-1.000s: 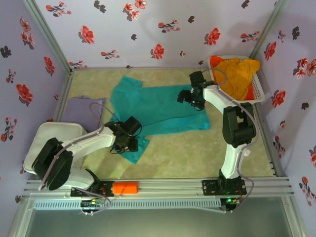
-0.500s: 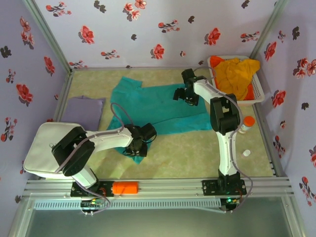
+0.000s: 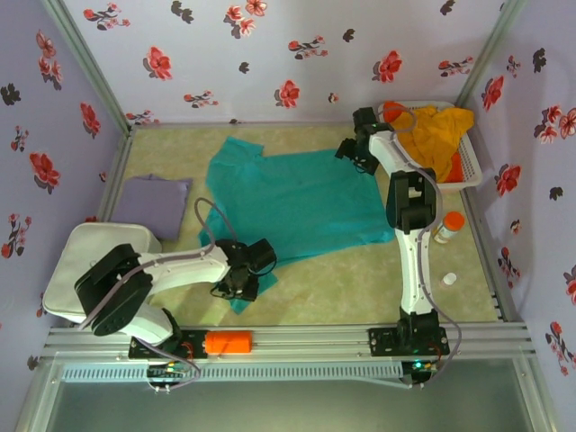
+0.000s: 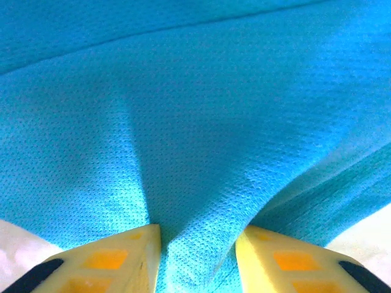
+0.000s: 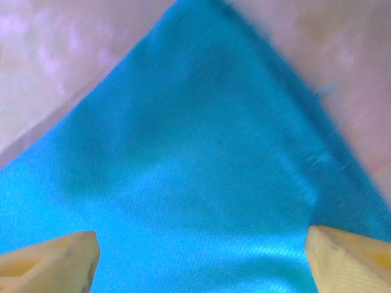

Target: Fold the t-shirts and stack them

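We see flowered lilac walls around a pale worktop (image 3: 360, 279), with a folded lavender t-shirt (image 3: 153, 205) lying at its left. Near the front, the left tool (image 3: 241, 281) pinches a raised fold at the near left edge of the teal t-shirt (image 3: 297, 202), which lies spread across the middle. Over the shirt's far right corner the right tool (image 3: 349, 151) has its fingers spread wide, and beyond it the orange-yellow t-shirts (image 3: 432, 135) are heaped in a basket (image 3: 472, 169).
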Robot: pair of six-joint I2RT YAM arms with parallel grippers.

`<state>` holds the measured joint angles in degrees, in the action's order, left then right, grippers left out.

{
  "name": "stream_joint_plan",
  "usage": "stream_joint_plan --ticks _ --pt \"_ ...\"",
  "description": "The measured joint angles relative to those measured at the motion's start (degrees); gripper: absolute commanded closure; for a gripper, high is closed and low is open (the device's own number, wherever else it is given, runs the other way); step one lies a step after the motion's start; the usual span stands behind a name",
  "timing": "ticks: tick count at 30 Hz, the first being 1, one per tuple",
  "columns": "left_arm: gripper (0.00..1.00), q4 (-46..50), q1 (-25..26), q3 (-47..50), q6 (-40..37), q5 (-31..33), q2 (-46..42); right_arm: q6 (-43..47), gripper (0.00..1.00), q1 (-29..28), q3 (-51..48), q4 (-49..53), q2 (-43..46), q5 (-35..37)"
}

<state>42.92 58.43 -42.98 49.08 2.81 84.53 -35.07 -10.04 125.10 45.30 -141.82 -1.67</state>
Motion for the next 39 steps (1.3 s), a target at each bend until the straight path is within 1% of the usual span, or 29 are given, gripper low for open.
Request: stream_joint_plan --ticks 4,5,7,11,12,13,15,17,19,20,21,25,29,31,34,39 --pt "0.62 2.6 0.4 3.1 0.8 -0.6 -4.0 -0.1 0.13 0.9 3.0 0.4 -1.4 0.6" --pt "0.61 3.7 0.4 3.8 1.1 -0.6 -5.2 0.0 0.13 0.9 3.2 0.5 -1.5 0.6" --pt "0.54 6.5 0.4 4.2 1.7 -0.5 -7.2 0.0 0.13 0.8 3.6 1.0 -1.5 0.7" --pt "0.51 10.3 -0.6 2.5 1.7 0.0 -10.4 1.0 0.12 0.1 2.6 1.0 -1.0 1.6" --pt "0.46 10.8 -1.2 1.5 1.4 0.1 -10.8 1.2 0.12 -0.1 1.6 0.9 -0.4 1.9" --pt "0.44 11.2 -2.2 0.1 1.0 0.1 -11.1 1.7 0.12 -0.4 -0.3 0.8 0.8 2.2" --pt "0.40 11.5 -4.9 -2.8 -0.5 0.1 -11.6 2.6 0.10 -1.0 -4.6 0.6 4.0 3.0" --pt "0.38 11.4 -9.2 -5.8 -2.5 0.2 -12.0 3.3 0.08 -1.7 -9.4 0.0 8.2 3.6" --pt "0.38 11.1 -15.0 -9.1 -5.1 0.1 -11.9 4.1 0.05 -2.4 -14.2 -0.9 13.4 4.0" --pt "0.38 11.1 -17.4 -10.4 -6.3 0.1 -11.6 4.4 0.01 -2.8 -16.3 -1.4 16.0 4.1" --pt "0.38 11.0 -20.2 -12.2 -7.7 0.1 -11.1 4.8 0.01 -3.1 -18.6 -2.0 18.9 4.1" --pt "0.37 9.1 -29.1 -18.9 -13.0 -0.5 -6.3 5.5 0.01 -4.7 -27.1 -4.4 29.3 4.0" --pt "0.38 6.4 -34.4 -26.0 -16.9 -2.3 2.3 5.3 0.02 -5.8 -36.2 -6.5 36.7 2.8" --pt "0.39 5.3 -35.7 -30.5 -18.4 -3.0 8.0 4.8 0.02 -6.5 -42.1 -7.7 39.7 1.8" --pt "0.40 4.0 -36.1 -36.7 -20.0 -3.8 15.8 3.7 0.03 -7.2 -50.5 -8.8 43.6 1.0" --pt "0.40 2.6 -36.1 -43.7 -21.4 -5.0 25.3 2.5 0.06 -7.6 -61.8 -10.3 49.8 -0.1"
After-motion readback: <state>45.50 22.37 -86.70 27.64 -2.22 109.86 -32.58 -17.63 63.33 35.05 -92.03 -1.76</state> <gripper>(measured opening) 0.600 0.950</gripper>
